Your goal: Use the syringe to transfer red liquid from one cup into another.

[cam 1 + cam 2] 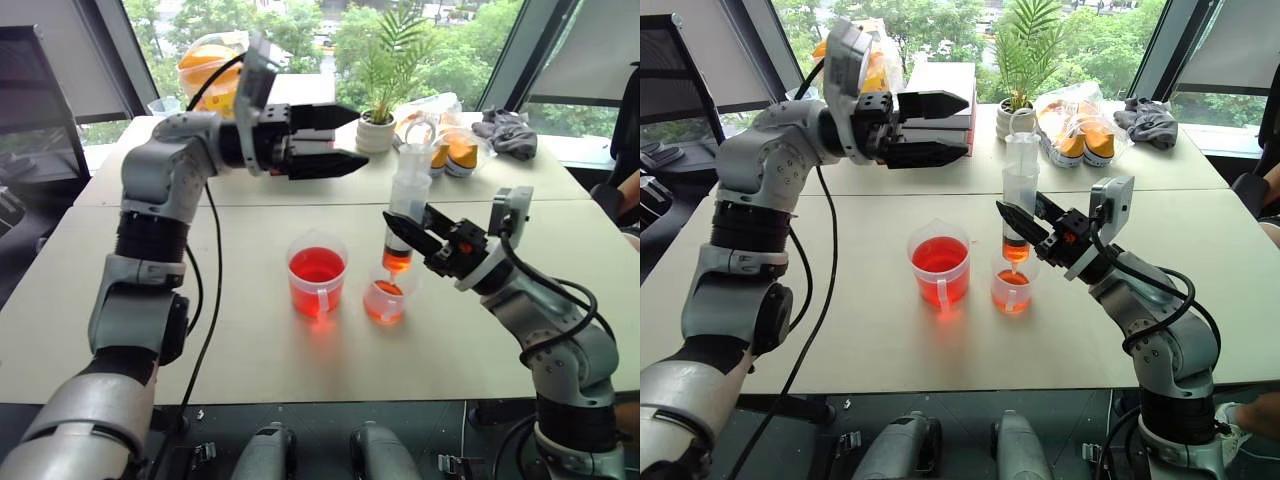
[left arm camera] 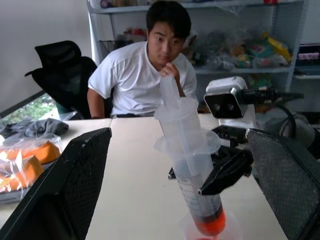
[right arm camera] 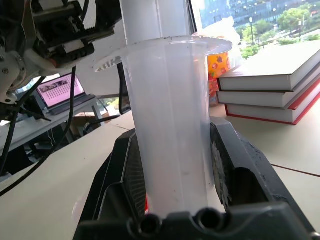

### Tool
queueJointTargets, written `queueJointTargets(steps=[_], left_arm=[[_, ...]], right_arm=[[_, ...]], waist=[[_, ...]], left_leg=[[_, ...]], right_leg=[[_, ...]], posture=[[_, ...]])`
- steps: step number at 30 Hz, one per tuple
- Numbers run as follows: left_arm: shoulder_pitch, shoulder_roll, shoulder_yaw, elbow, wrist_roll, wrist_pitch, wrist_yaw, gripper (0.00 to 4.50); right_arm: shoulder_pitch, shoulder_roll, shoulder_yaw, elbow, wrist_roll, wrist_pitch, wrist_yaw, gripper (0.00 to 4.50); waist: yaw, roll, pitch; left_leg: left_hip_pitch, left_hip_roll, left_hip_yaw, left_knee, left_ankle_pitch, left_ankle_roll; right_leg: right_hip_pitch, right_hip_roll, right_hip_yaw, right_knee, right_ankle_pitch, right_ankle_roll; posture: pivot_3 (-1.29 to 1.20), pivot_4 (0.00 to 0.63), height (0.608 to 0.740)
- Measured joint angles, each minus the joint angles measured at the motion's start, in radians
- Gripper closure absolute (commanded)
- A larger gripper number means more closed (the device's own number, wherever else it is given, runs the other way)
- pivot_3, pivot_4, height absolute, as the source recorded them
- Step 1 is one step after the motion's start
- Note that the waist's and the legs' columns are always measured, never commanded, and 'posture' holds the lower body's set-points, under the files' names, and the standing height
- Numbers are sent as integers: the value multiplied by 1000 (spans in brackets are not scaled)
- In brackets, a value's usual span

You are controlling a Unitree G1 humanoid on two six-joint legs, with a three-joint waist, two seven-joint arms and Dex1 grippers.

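two cups (image 1: 317, 276), one syringe (image 1: 405, 210), three books (image 3: 267, 87), one plant (image 1: 385, 75)

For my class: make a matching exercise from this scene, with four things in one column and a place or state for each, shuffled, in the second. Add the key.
Things
1. syringe
2. larger cup
3. left gripper
4. potted plant

Places or states
A. open, raised above the table, holding nothing
B. on the far table, by the window
C. upright in the right gripper, tip over the smaller cup
D. standing on the table, about half full of red liquid

Pairs: 1-C, 2-D, 3-A, 4-B
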State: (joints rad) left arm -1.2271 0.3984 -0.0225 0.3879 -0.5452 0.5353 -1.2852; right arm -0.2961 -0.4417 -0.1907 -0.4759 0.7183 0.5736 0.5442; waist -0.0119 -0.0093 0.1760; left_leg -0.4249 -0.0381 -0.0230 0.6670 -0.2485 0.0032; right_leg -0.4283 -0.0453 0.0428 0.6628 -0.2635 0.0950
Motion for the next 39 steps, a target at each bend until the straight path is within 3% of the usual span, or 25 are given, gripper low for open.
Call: queueJointTargets(steps=[9,13,18,39], left_arm=[[-70,-137,-29,102,43,-16,29,60],[-71,-167,-35,150,64,-31,32,1809],[-74,-177,-33,158,64,-40,23,4447],[34,-179,-45,60,78,-90,-32,4485]], right_arm=[[16,-1,24,0,-26,-34,-2,3089],[16,-1,27,0,-27,-36,-8,3089],[20,-4,27,0,-29,-36,-12,3089],[-34,-107,14,-64,72,136,-70,3089]], waist=[[-3,0,0],[-2,0,0],[-1,0,0],[0,0,0]], left_leg=[[0,0,0,0,0,0],[0,0,0,0,0,0],[0,0,0,0,0,0],[0,0,0,0,0,0]], right_leg=[[0,1,0,0,0,0],[0,1,0,0,0,0],[0,1,0,0,0,0],[1,0,1,0,0,0]], posture=[[0,150,740],[0,150,740],[0,150,740],[0,150,740]])
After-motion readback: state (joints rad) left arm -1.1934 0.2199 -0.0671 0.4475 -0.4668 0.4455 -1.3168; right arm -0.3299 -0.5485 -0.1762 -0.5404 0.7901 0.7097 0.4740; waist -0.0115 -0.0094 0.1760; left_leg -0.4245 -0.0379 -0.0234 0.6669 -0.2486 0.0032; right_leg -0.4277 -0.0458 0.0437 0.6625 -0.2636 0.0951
